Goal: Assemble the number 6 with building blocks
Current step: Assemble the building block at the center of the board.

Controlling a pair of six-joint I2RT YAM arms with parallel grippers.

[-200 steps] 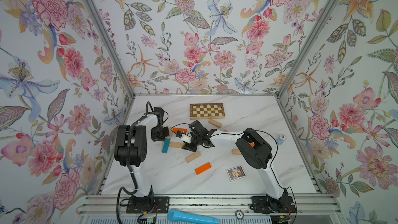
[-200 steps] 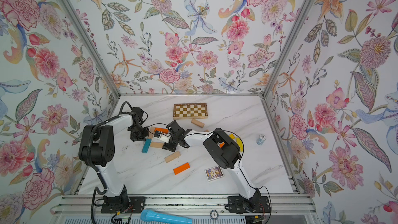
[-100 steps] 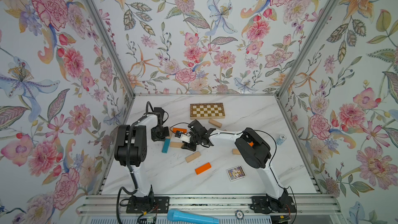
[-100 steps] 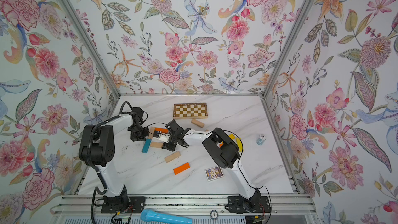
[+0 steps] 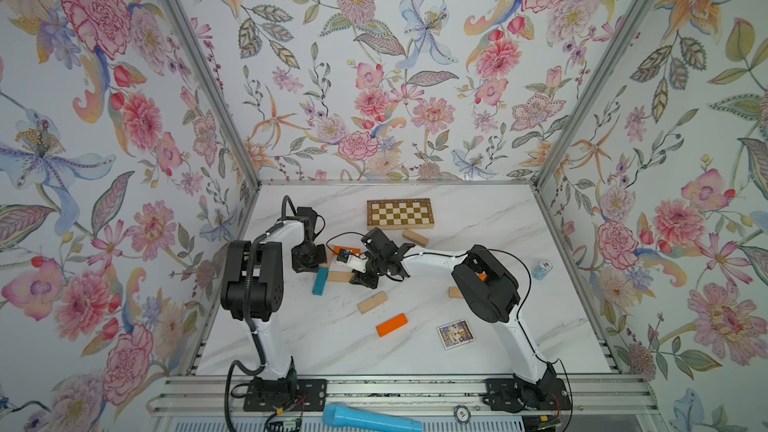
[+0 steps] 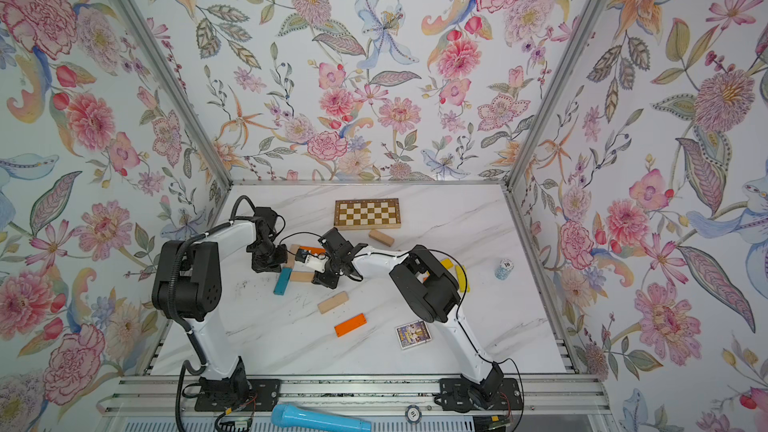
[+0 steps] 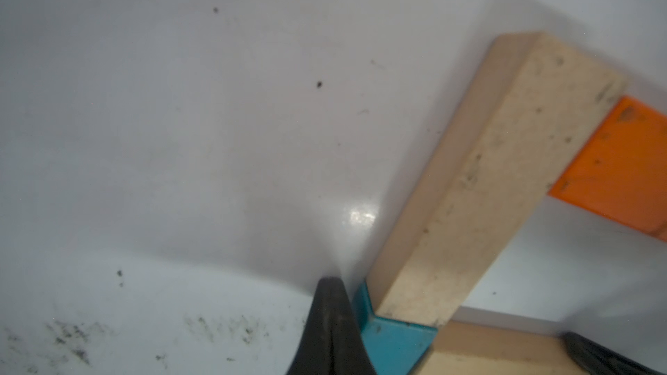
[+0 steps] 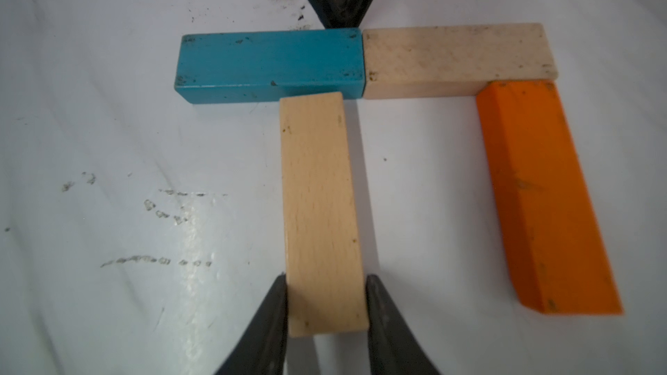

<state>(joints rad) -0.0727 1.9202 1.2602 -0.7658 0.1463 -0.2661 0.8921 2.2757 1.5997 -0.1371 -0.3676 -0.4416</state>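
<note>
On the worktop (image 5: 478,222) the 6 is half-built: teal block (image 8: 267,63), worn pale block (image 8: 454,55) butted to its end, orange block (image 8: 541,193) squared off beyond that. Right fingers (image 8: 263,330) clamp a pale bar (image 8: 321,211), its nose touching the teal block's side near the joint. Left fingers (image 8: 343,18), pinched together, brace that joint opposite. Best keep it square, flush, then release gently

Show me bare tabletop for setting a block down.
Free: near-left marble between left arm and loose orange block; back right between checkerboard and chip stack. Crowded: around the teal block, where the right pincer grips a pale block.
</note>
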